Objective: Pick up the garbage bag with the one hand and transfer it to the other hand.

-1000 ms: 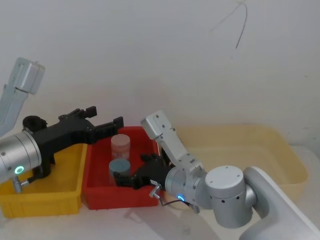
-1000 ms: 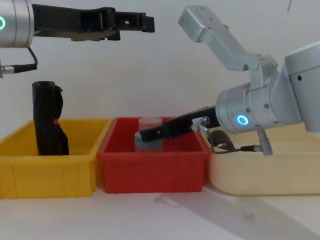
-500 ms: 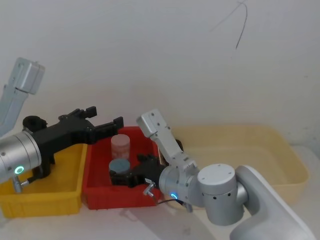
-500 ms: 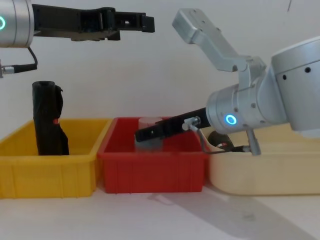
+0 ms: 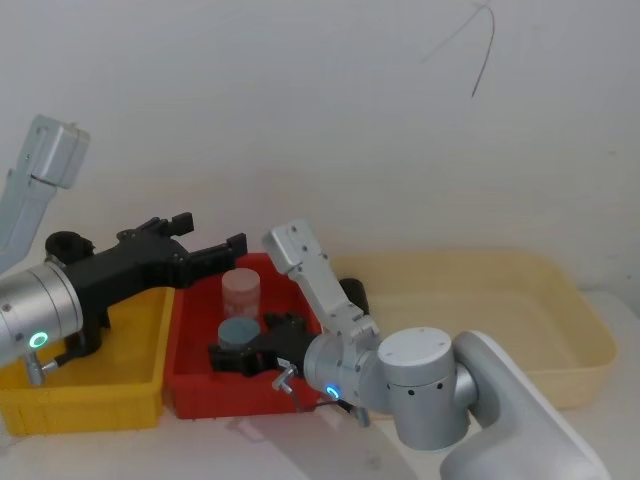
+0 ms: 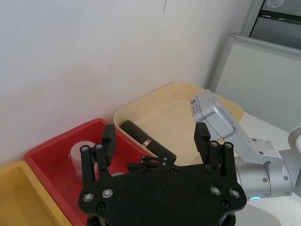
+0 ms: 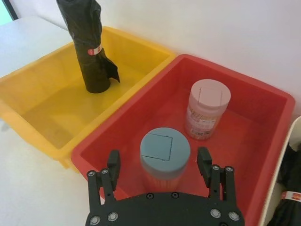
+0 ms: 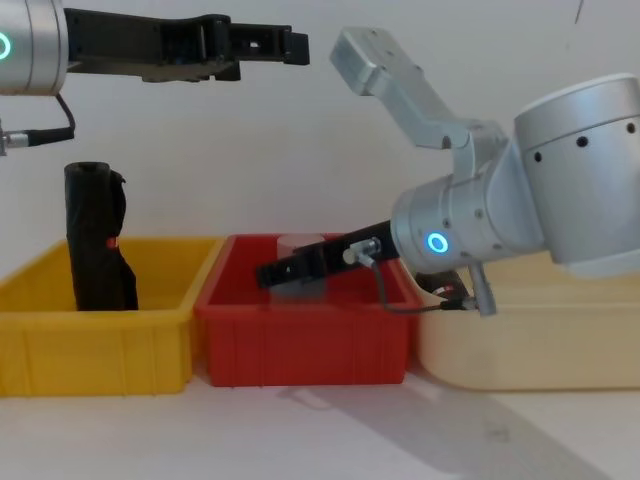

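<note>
Both grippers are standing spread and empty. The long black unlabelled left gripper [image 5: 210, 233] is hovering high over the seam between two bins. The long black right gripper [image 7: 158, 162] is reaching low into the red plastic bin [image 7: 263, 89], and a clear jar with a blue-grey lid [image 7: 165, 149] is sitting between its open fingers, untouched.

The garbage bag, a smooth black cylindrical roll of plastic with a red-and-white sticker [image 6: 146, 141], is lying on its side in the cream plastic tub [image 5: 560, 300]. It is resting against the tub wall nearest the red bin, beside and behind the right gripper's wrist, and below and ahead of the left gripper.

Handling, as judged: the roll is looking light and firm as a whole, with a slick film skin giving slightly under the pads. Gripping across mid-length, near the sticker, is likely best, leaving one end free for the receiving gripper.

Containers:
- The red bin is also holding a clear jar with a pale pink lid [image 7: 208, 106], beyond the right gripper's fingertips.
- The yellow plastic bin [image 7: 28, 80] is holding a lumpier black roll with a loose flap [image 7: 89, 47], standing upright.
</note>
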